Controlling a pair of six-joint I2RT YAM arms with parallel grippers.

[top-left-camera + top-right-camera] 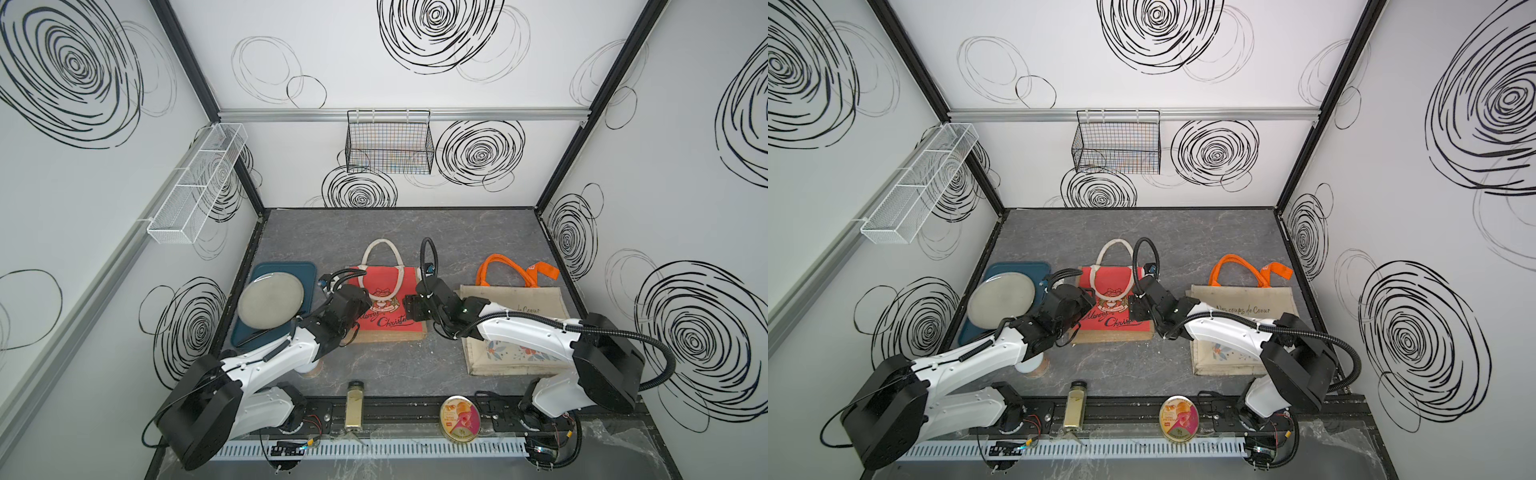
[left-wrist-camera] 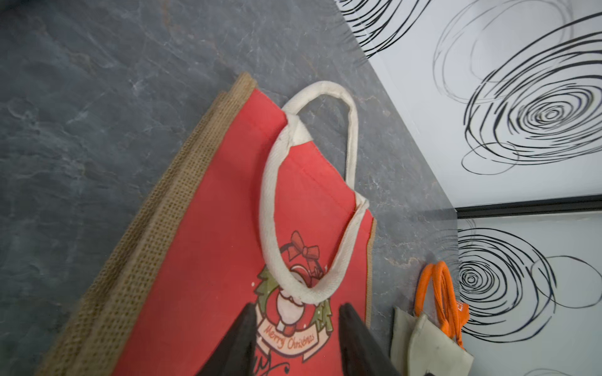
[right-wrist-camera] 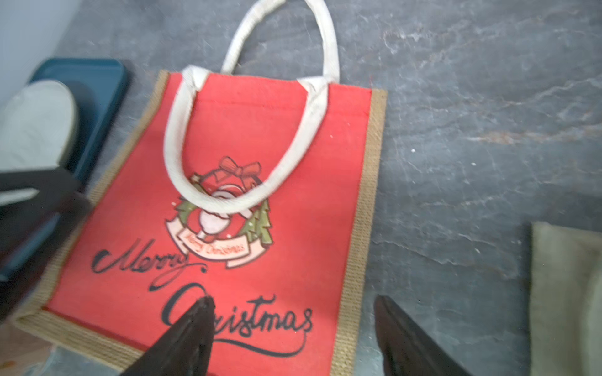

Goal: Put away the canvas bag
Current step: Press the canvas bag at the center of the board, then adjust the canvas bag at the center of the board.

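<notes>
one desk [image 1: 374,232]: grey, with both bags lying flat on it.
red bag [image 1: 390,332]: mid-desk between your arms, so likely your canvas bag.
beige bag [image 1: 519,307]: apart, partly under your right arm.
right tool [image 3: 293,299]: jaws wide, empty, over the red bag's lower part.
left tool [image 2: 298,307]: jaws partly spread, empty, aimed at the white handle [image 2: 270,201] folded onto the red face.

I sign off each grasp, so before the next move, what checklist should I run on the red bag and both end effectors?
1. Red bag lies flat on the table: ok.
2. Its white handle rests on the bag's face: ok.
3. Left end effector open and empty: ok.
4. Right end effector open and empty: ok.
5. Beige bag apart from the red bag: ok.
6. Which bag the task means: cannot tell.
</notes>
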